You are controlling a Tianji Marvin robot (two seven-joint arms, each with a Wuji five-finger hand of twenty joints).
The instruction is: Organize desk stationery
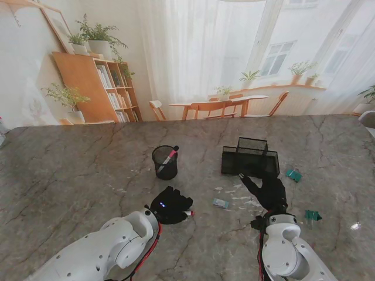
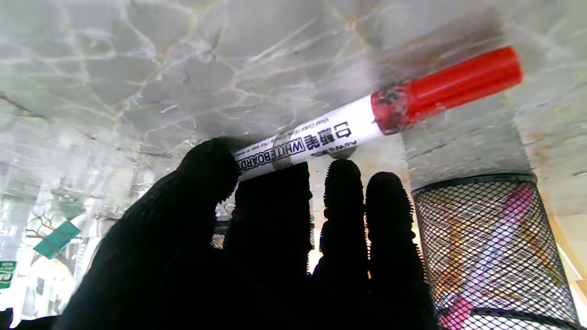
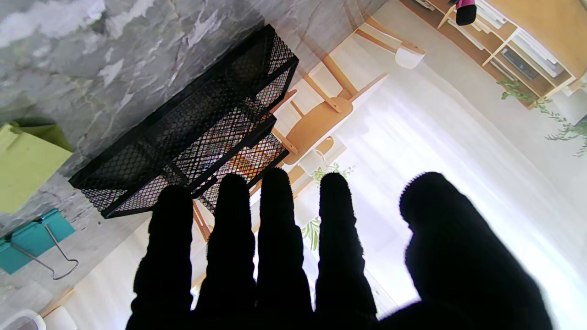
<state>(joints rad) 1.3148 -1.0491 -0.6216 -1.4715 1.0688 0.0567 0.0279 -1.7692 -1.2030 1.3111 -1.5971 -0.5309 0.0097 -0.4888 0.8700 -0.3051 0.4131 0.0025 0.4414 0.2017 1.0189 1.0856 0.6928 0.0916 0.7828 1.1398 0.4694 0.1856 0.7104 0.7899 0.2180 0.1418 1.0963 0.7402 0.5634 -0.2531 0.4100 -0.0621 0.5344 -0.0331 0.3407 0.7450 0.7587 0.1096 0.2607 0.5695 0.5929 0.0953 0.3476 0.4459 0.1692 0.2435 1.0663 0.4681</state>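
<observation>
The left hand point(image 1: 171, 205) is lying low on the marble table point(image 1: 70, 170), its black-gloved fingers point(image 2: 341, 183) pressing against the white barrel of a red-capped whiteboard marker point(image 2: 380, 121) — thumb on one side, the others just beside it, so the hand has closed on the marker, which is held just above the stone. Farther from me, the round mesh pen cup point(image 1: 165, 162) is standing upright and holding a pink-and-white pen point(image 1: 167, 158). The right hand point(image 1: 266, 190) is stretching flat and holding nothing, fingers point(image 3: 275, 206) straight and slightly apart, tips near the black mesh organizer tray point(image 1: 251, 158). A teal binder clip point(image 1: 293, 174) is sitting right of the tray — another point(image 1: 312, 216) nearer to me.
</observation>
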